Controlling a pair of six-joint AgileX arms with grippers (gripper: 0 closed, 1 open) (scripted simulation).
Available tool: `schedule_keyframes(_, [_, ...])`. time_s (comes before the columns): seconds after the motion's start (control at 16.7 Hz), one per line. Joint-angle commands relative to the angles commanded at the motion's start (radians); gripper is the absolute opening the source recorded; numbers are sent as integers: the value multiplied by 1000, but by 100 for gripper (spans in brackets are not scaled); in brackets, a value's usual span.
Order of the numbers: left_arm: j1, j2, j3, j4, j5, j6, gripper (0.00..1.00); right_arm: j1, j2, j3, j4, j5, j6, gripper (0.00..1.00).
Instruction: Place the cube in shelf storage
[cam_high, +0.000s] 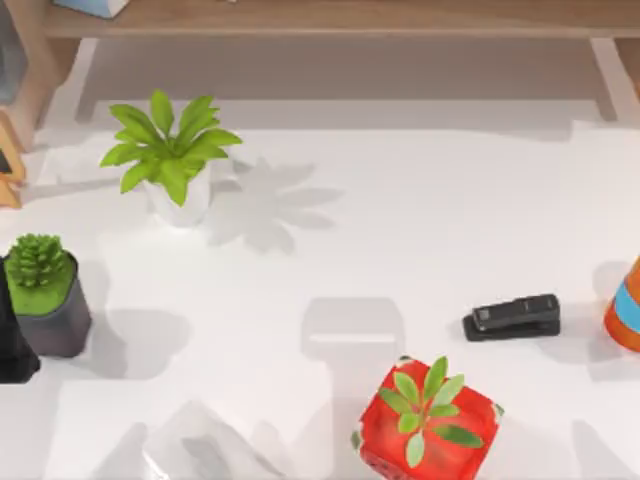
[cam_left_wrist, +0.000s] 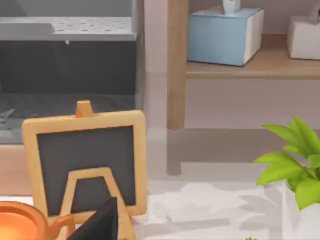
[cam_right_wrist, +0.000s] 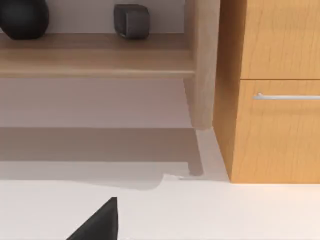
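Shelf (cam_high: 350, 18): a long light-brown wooden board along the far edge of the white table (cam_high: 420, 220), on pale uprights, with open space under it. It is cut off by the top view's upper edge, so I can see little of what's on it there, just the corner of a blue box (cam_high: 90, 6).

The left wrist view shows the board with that blue tissue box and a white box (cam_left_wrist: 305, 37) beside it, cropped. The right wrist view shows a dark round thing (cam_right_wrist: 22, 17) and a small dark block (cam_right_wrist: 131, 21) on the board, the round one cut off at the top. A wooden cabinet (cam_right_wrist: 280, 100) stands just beside the shelf's upright.

Cube: I can't tell where it is. The red planter (cam_high: 425, 420) at the near edge has small speckled bits at its corners. These are possibly something underneath, too small to call.

Left gripper (cam_left_wrist: 100, 225): a dark wedge in front of a small chalkboard easel (cam_left_wrist: 87, 160) and an orange cup (cam_left_wrist: 20, 222). Right gripper (cam_right_wrist: 100, 222): the same wedge over bare table. Released or clenched, I can't tell for either.

Also on the table: a stapler (cam_high: 512, 317), a leafy plant (cam_high: 170, 150) and a succulent pot (cam_high: 45, 295).
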Motion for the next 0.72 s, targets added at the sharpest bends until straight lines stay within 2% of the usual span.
schedule_keyframes(0.36, [0, 0, 0, 0, 0, 0, 100, -36, 89, 78, 79, -15, -66, 100])
schedule_keyframes(0.72, [0, 0, 0, 0, 0, 0, 100, -145, 537, 298, 328, -86, -379, 100])
